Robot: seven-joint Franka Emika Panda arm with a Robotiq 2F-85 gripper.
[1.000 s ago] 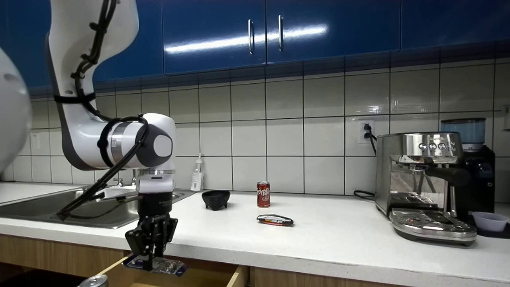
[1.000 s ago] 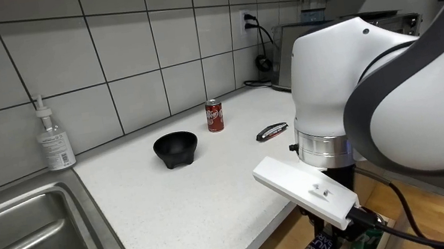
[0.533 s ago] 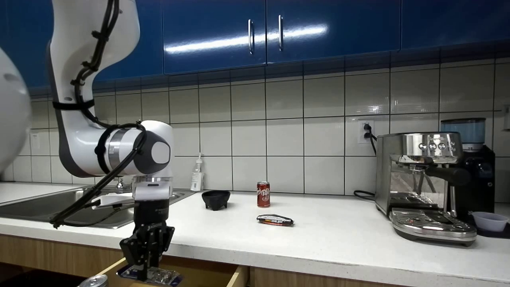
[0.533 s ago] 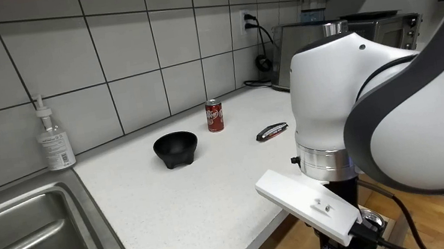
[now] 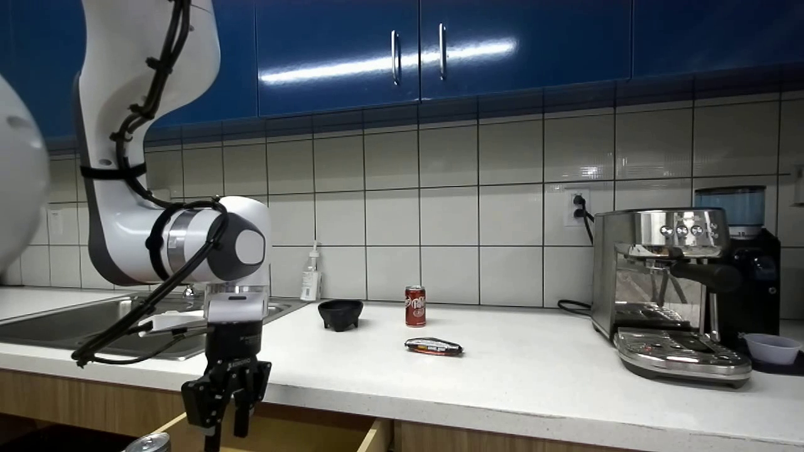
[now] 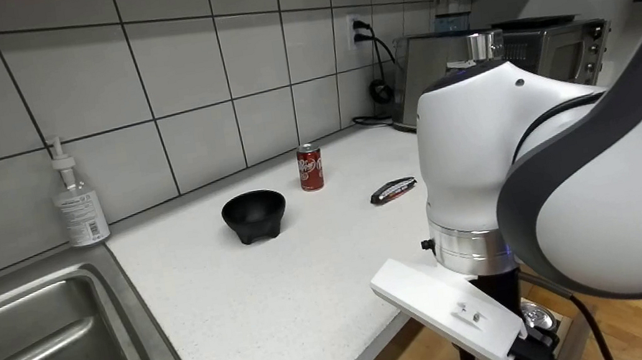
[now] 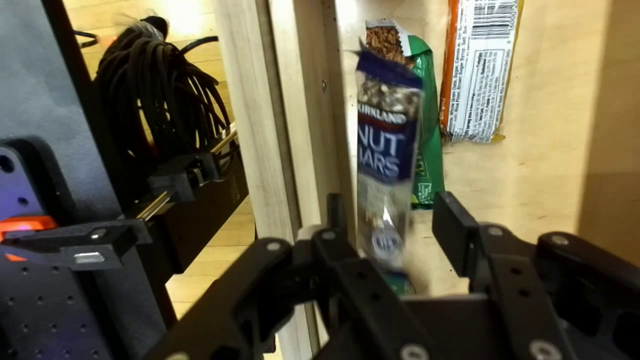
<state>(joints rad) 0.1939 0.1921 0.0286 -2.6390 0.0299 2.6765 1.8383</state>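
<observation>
My gripper [image 5: 227, 433] is open and points down into an open wooden drawer [image 5: 375, 435]. In the wrist view the open fingers [image 7: 392, 215] stand on either side of the lower part of a blue and clear nut bar packet [image 7: 387, 145]. The bar is slightly blurred, lies along the drawer's side wall [image 7: 300, 100] and partly covers a green snack wrapper [image 7: 429, 165]. An orange and white wrapped bar [image 7: 480, 75] lies on the drawer floor to the right. In both exterior views the nut bar is hidden or out of frame.
On the white counter [image 5: 534, 376] stand a black bowl [image 5: 340, 315], a red can [image 5: 415, 306], a dark wrapped packet [image 5: 434, 346] and an espresso machine [image 5: 659, 282]. A sink [image 6: 24, 347] and soap bottle [image 6: 80, 207] lie beyond. Another can [image 5: 149, 443] is near the drawer. Coiled cables [image 7: 155, 90] lie outside the drawer.
My gripper has moved down into the drawer. It held the nut bar in the earlier frames; its fingers have opened and the bar is let go.
</observation>
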